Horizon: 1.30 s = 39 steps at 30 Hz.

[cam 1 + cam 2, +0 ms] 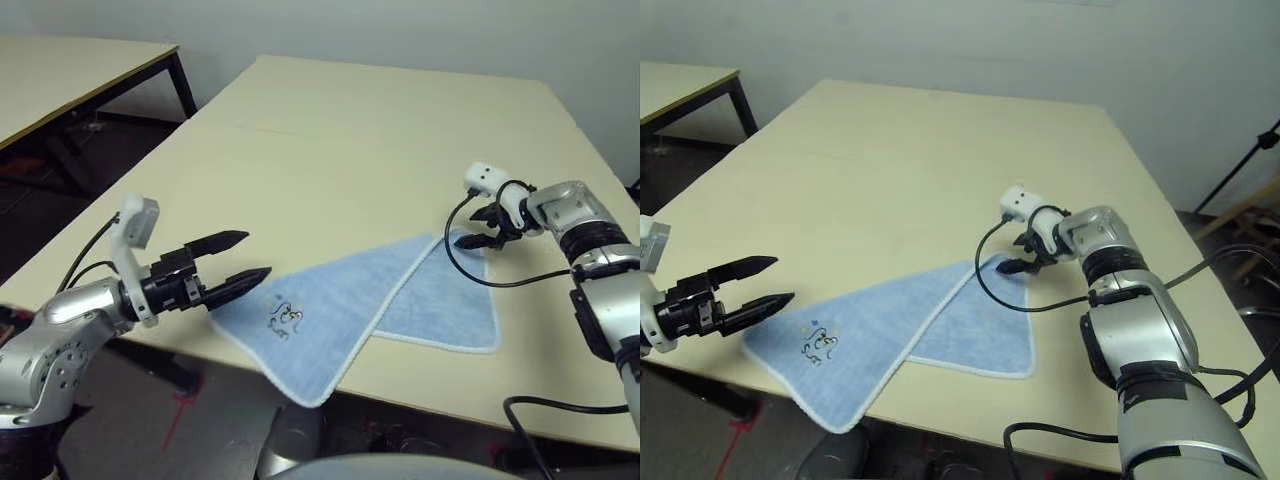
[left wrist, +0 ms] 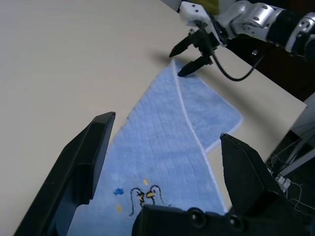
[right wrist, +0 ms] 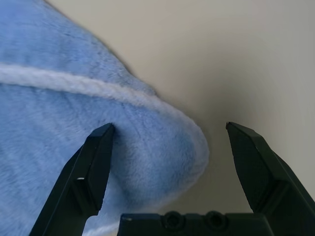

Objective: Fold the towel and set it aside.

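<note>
The light blue towel lies flat near the table's front edge, one part folded over another, white edging showing. Its penguin motif faces up near the left corner, and the nearest corner overhangs the table edge. My left gripper hovers open just left of the towel, fingers pointing at it; its wrist view looks along the towel between the fingertips. My right gripper is open at the towel's far right corner. That rounded corner lies between its two fingers, which stand apart and are not closed on it.
The tan table stretches wide and bare beyond the towel. A black cable from my right wrist loops over the towel's right part. A second table stands at the far left. A dark stand is off the right side.
</note>
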### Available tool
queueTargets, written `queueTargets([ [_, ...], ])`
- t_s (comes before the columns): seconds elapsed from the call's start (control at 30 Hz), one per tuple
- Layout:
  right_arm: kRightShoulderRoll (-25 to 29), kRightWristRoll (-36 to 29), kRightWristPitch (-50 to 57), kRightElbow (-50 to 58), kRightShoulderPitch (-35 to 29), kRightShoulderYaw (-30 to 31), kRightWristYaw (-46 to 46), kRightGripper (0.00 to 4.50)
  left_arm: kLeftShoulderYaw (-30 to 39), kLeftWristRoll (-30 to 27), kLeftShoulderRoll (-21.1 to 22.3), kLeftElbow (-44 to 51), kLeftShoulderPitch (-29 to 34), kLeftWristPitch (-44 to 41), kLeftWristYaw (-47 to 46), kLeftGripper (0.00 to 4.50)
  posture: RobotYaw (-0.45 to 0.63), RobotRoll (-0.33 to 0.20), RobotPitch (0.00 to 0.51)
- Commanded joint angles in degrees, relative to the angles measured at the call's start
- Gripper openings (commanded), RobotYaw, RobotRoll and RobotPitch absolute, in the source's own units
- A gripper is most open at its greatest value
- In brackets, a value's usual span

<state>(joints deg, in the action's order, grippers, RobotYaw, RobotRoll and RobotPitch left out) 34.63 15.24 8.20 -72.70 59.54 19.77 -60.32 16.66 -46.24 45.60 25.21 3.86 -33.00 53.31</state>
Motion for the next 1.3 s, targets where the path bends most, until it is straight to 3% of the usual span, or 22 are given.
queueTargets([
  [0.03,-0.53,3.01,0.34,-2.26,-1.08,0.96,3.54,4.5,-2.1,0.36,-1.16,1.55,0.08,-0.51,-0.86,4.49,0.4,0.0,0.025],
  [0.17,-0.47,3.67,1.18,-2.68,-1.2,0.57,3.68,3.64,-3.55,1.19,-2.35,1.09,-0.57,-0.11,-1.3,4.5,0.39,0.0,0.025],
  [0.5,0.21,0.04,4.24,-0.2,4.58,-4.42,-2.44,0.03,-7.24,3.68,-4.13,-1.26,-5.99,-1.53,-3.95,4.5,0.36,0.0,0.028],
  [0.63,-0.32,-3.38,7.76,2.34,8.32,-7.94,-5.99,0.03,-9.86,5.01,-4.54,-1.98,-8.95,-2.0,-4.43,4.5,0.36,0.0,0.028],
  [0.67,-0.51,-4.16,8.81,3.01,9.24,-8.7,-6.41,0.03,-10.3,5.19,-4.61,-2.47,-9.56,-2.09,-4.43,4.5,0.3,0.0,0.035],
  [0.8,-1.7,-7.84,15.05,8.18,13.82,-11.64,-9.34,0.03,-11.88,5.23,-4.84,-4.11,-12.25,-2.93,-3.8,4.5,0.28,0.0,0.036],
  [1.0,-3.09,-11.38,22.39,15.93,18.3,-14.13,-7.76,0.03,-14.66,5.28,-7.44,-5.57,-17.75,-5.13,-4.93,4.5,0.26,0.0,0.028],
  [1.1,-3.25,-11.48,24.73,17.82,20.53,-13.79,-6.4,0.03,-16.41,4.16,-10.44,-6.94,-22.21,-9.75,-7.92,4.5,0.24,0.0,0.021],
  [1.23,-3.07,-9.69,26.01,16.99,22.86,-12.3,-4.17,0.03,-21.61,6.79,-10.92,-7.59,-26.24,-12.86,-7.68,4.5,0.23,0.0,0.024],
  [1.3,-3.39,-9.26,25.96,15.31,24.31,-12.24,-2.19,0.03,-23.44,6.07,-12.32,-9.37,-29.96,-18.25,-9.54,4.5,0.19,0.0,0.04],
])
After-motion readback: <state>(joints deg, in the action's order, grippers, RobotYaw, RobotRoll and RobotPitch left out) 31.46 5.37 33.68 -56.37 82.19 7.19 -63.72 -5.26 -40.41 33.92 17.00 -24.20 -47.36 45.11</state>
